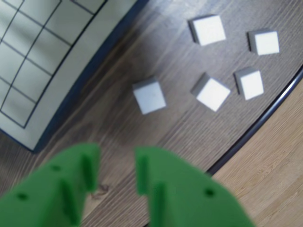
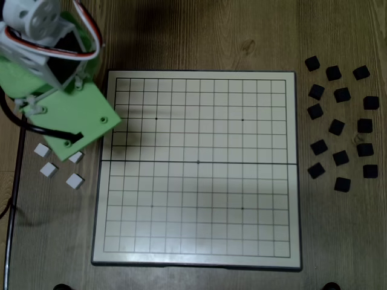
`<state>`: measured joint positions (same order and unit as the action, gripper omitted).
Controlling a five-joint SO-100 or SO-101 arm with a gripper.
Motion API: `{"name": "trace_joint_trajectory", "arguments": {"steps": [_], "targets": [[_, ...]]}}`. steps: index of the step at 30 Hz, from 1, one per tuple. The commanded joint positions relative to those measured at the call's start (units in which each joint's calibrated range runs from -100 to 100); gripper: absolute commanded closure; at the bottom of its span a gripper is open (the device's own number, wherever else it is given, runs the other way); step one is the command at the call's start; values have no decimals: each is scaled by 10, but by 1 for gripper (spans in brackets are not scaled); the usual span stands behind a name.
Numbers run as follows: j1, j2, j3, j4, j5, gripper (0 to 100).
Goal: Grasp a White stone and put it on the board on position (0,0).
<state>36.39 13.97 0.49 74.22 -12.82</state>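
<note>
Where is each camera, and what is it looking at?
Wrist view: rides on the arm, looks down past the open green gripper at five white stones and the board corner.
Fixed view: sits high above, looks straight down on the whole board, black stones on its right, and the green arm at top left.
Both show: the white stones and the board.

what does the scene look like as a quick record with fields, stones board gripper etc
gripper: green gripper, jaws open, holding nothing, above the table
white stones: five cubes in the wrist view; nearest one lies ahead of the fingertips
board: gridded board, no stones on it
black stones: loose cluster right of the board in the fixed view
surface: dark wood table
task status: no white stone grasped yet
</note>
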Motion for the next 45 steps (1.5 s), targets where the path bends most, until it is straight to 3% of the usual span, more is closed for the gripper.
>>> {"name": "trace_joint_trajectory", "arguments": {"steps": [1,11,16,27,37,45], "targets": [[10,-10,-10,-16,-10,94],[62,-8,3,10,-118,94],[83,-21,12,13,-126,94],[129,-28,54,1,-76,94],[89,-4,62,-32,-17,94],[66,15,82,-70,-5,94]]}}
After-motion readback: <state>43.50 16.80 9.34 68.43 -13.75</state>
